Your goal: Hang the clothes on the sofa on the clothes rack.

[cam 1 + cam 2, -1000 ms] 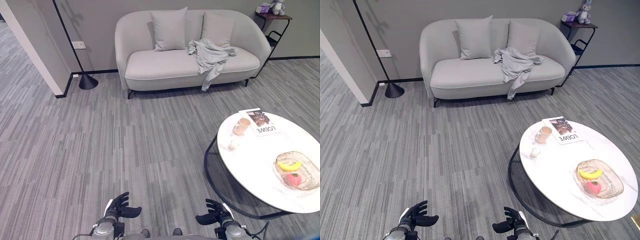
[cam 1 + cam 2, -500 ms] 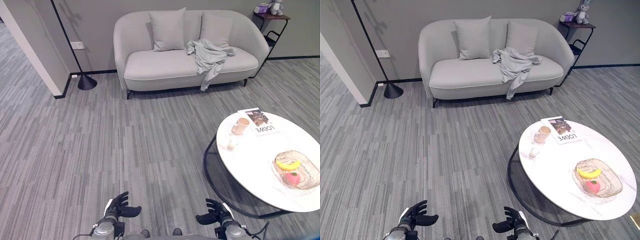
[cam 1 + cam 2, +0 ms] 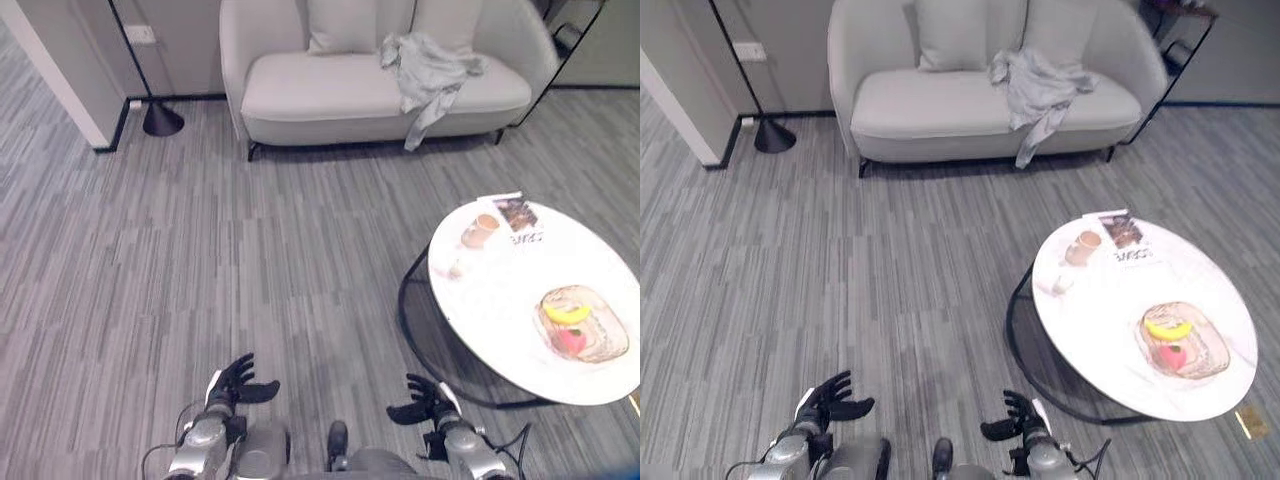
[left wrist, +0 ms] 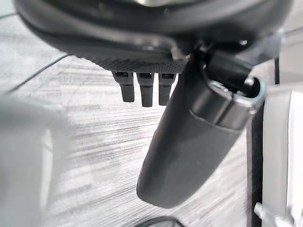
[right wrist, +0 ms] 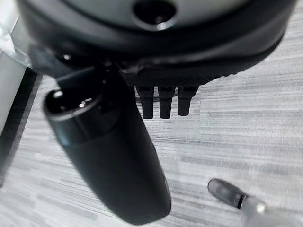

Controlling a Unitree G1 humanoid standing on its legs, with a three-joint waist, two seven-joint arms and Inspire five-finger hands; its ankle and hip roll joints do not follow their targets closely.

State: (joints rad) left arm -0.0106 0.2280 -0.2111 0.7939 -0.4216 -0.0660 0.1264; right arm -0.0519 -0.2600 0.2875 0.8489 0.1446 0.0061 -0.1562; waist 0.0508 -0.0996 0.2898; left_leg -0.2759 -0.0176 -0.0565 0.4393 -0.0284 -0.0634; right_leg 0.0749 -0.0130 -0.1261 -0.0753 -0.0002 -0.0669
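Grey carpet; round table right, clothes on sofa.

Grey striped carpet floor, carrying a pale sofa at the far side and a black lamp base just beside its left end. On the sofa seat: two cushions against the back, a grey garment crumpled at the right, one sleeve hanging over the front edge. Nearer, at right, a round white table on a black ring frame, bearing a cup, a magazine and a glass dish with a banana and a red fruit.
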